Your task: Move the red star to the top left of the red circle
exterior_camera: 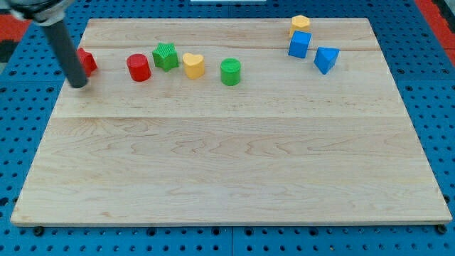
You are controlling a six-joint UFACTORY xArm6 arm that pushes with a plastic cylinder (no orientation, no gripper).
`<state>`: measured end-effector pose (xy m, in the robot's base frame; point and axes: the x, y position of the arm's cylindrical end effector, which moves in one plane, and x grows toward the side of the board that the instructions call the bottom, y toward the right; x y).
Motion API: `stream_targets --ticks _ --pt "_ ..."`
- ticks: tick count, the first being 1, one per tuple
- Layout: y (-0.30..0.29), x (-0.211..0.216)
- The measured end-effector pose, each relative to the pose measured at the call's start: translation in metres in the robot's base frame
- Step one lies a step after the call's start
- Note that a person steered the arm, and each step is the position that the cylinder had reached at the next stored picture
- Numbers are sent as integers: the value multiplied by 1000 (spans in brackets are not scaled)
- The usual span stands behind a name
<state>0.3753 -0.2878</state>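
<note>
The red star (pixel 87 62) lies near the board's left edge, partly hidden behind my rod. My tip (pixel 78 84) rests on the board just below and left of the star, touching or nearly touching it. The red circle (pixel 138 67) stands to the right of the star, about 70 pixels away, at about the same height in the view.
A green star (pixel 165 56), a yellow heart (pixel 193 65) and a green circle (pixel 230 72) follow in a row right of the red circle. At the top right are a yellow block (pixel 301 23), a blue cube (pixel 299 45) and a blue triangular block (pixel 326 59). The wooden board (pixel 227 163) sits on a blue pegboard.
</note>
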Motion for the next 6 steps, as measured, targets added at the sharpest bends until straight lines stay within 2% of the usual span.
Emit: stream_targets --ticks 1,3,4,6 --pt "-15 -16" --pt "16 -87" --pt "28 -86" --pt "12 -58"
